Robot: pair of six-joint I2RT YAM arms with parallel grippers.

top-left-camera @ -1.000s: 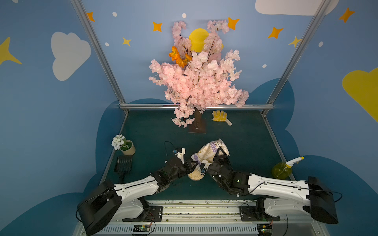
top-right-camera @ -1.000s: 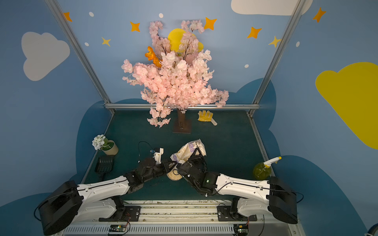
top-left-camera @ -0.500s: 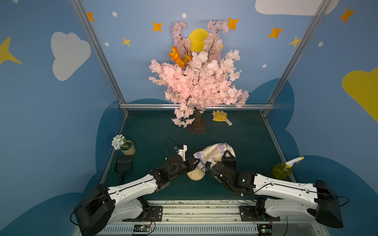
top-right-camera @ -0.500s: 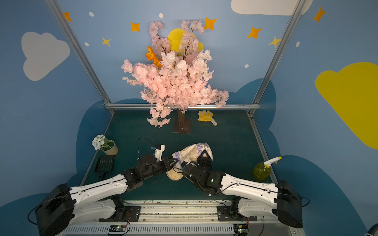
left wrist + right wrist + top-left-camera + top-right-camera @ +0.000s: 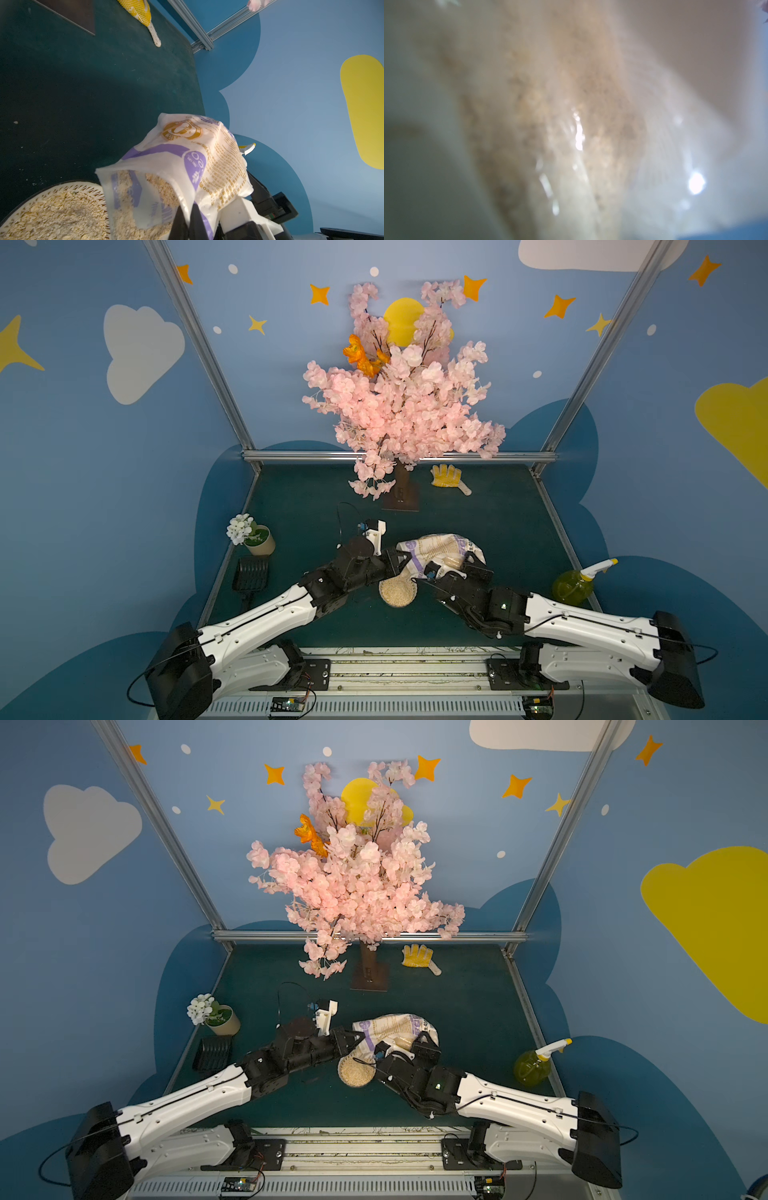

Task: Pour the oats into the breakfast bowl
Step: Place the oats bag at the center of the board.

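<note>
The oats bag (image 5: 440, 549) (image 5: 395, 1028), white with purple print, lies nearly level above the mat, its open mouth down over the breakfast bowl (image 5: 399, 606) (image 5: 356, 1086). The bowl is heaped with pale oats (image 5: 397, 592). My left gripper (image 5: 401, 563) (image 5: 188, 209) is shut on the bag's edge by the mouth. In the left wrist view the flakes in the bag (image 5: 158, 191) sit just beside the bowl's lattice rim (image 5: 83, 188). My right gripper (image 5: 453, 567) (image 5: 409, 1046) is shut on the bag's middle. The right wrist view holds only blurred bag and flakes (image 5: 571, 104).
A beige flower pot (image 5: 259, 541) and a black scoop (image 5: 250, 576) stand at the left. The pink blossom tree (image 5: 403, 414) on its brown base (image 5: 401, 497) and a yellow glove (image 5: 446, 477) are at the back. A yellow-green spray bottle (image 5: 575, 585) is at the right edge.
The bag's closed end has swung down and to the right, from steeply tilted to nearly level. The right arm shifted right with it; the left gripper kept its pinch.
</note>
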